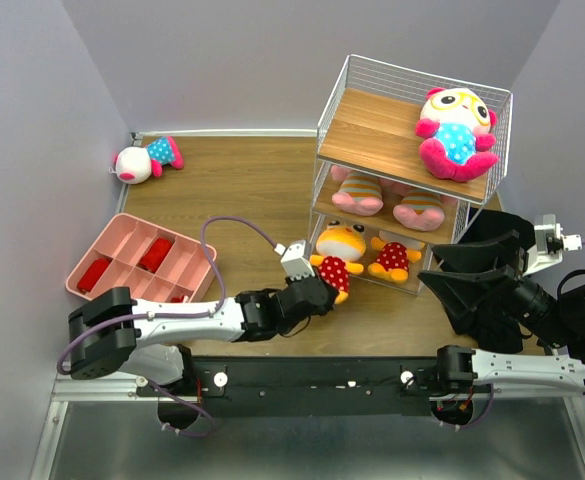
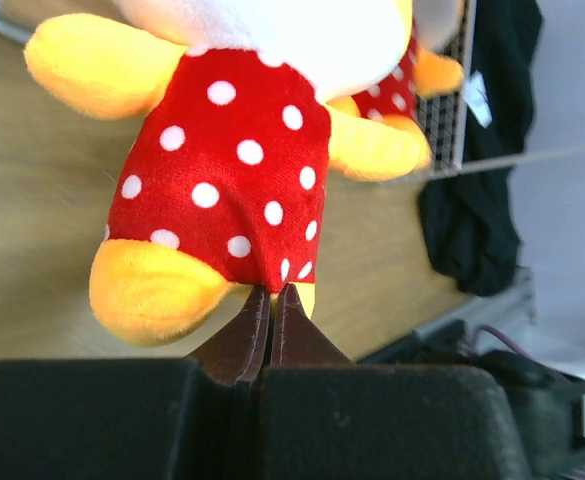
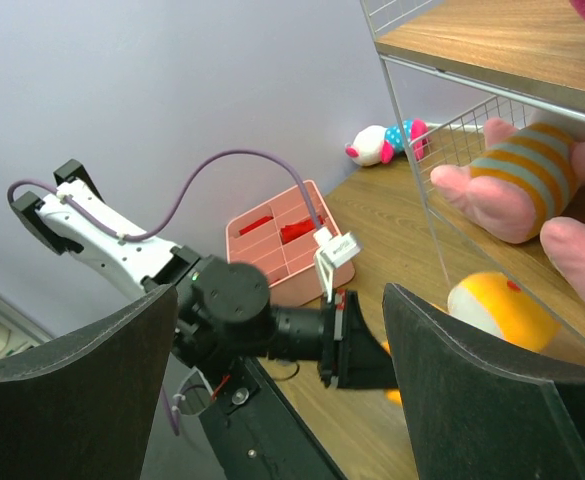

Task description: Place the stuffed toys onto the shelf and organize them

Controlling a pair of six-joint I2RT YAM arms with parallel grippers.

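The left fingers [image 2: 240,345], pinched on just a thin fold beneath the yellow plush toy in red white-dotted outfit [image 2: 222,170] at the wire-framed wooden shelf's [image 1: 372,130] lowest front edge, may lose it onto the bench [image 1: 252,190]; right fingers [image 3: 472,390] gape empty.

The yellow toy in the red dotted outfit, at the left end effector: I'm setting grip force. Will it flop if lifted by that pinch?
Probably floppy and light: the yellow toy looks like soft stuffed plush. The left end effector pinches only its lower hem, so it may swing head-down.
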